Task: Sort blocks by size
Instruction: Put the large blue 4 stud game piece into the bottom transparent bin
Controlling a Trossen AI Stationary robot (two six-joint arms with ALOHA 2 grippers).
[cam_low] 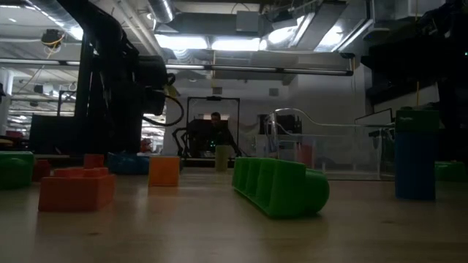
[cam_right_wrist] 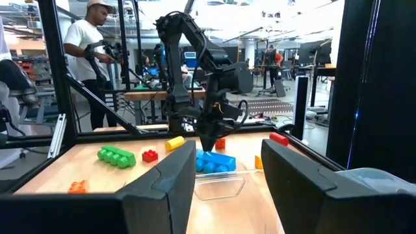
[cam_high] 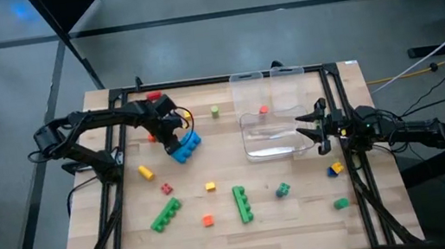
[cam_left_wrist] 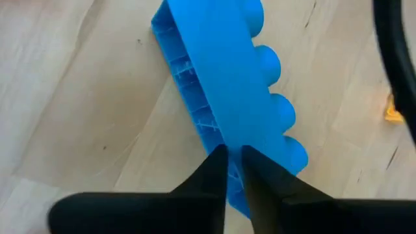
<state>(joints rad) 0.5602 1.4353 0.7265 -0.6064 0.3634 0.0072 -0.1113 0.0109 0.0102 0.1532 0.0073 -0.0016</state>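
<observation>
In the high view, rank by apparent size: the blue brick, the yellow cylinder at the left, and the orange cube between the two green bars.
1. Blue brick, clearly the largest.
2. Yellow cylinder.
3. Orange cube, only slightly smaller than the cylinder, so that order is unsure.

I see a smooth glossy plastic blue brick (cam_left_wrist: 224,97), pale matt wood-grain table (cam_high: 305,217), clear shiny plastic tray (cam_high: 271,131), matt black fingers (cam_left_wrist: 214,179).

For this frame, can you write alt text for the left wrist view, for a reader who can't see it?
The left gripper has its two dark fingers nearly closed over the edge of a long blue block lying on the wooden table. The block's four round studs point sideways, and its hollow ribbed underside shows.
</observation>
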